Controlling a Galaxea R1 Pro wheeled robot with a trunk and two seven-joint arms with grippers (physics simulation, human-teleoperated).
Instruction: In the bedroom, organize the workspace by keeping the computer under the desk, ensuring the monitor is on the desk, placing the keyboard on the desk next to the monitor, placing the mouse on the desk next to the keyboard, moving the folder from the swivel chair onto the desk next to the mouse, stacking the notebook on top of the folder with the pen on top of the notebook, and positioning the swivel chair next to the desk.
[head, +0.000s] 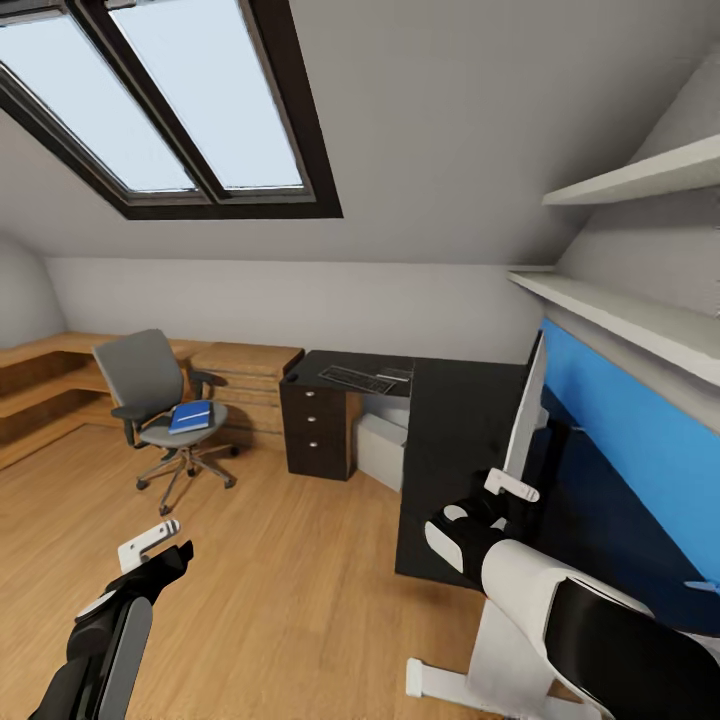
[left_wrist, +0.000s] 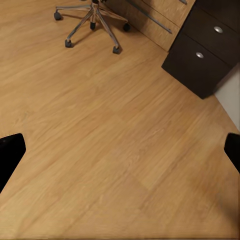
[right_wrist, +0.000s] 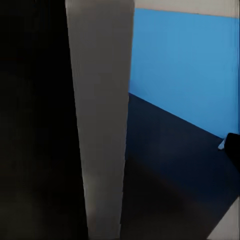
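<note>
Right pincer at the monitor's edge

The right pincer (head: 512, 487) sits against the upright monitor (head: 527, 410) on the tabletop (head: 455, 440), likely to reposition it; its grip cannot be told. The left pincer (head: 150, 540) hangs apart over the floor; the folder (head: 191, 416) lies on the swivel chair (head: 160, 405).

No text, label or number is legible anywhere, even on the keyboard (head: 358, 379).
</note>
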